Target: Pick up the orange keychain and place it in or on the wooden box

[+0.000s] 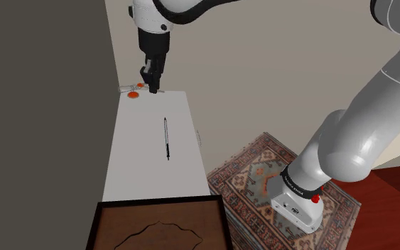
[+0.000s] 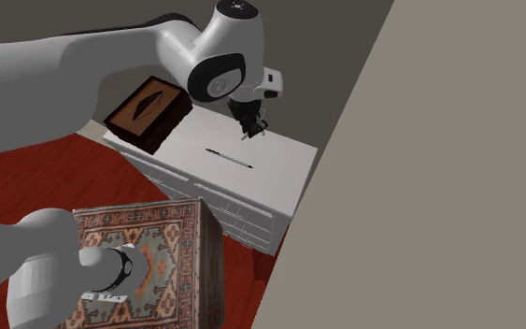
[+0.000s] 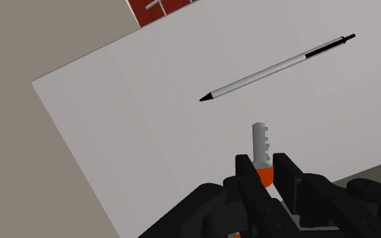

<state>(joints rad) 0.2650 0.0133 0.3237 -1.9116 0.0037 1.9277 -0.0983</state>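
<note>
"So why was the gripper [image 3: 265, 162] closed so narrowly?"

"It had the keychain [image 3: 262, 140] pinched by its orange end, with the key poking out past the tips. That was over the table [image 1: 141, 160] end farthest from the box [image 1: 159, 204]."

"And the pen [image 1: 167, 138]?"

"It lay between them, so I judged the carry had to pass above it."

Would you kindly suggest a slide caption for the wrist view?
Black gripper clasps the orange keychain, its grey key pointing toward a pen on the white surface.

A slim grey pen [image 1: 166, 138] with a black end lies on the white drawer cabinet's top [image 1: 138, 163].
</note>
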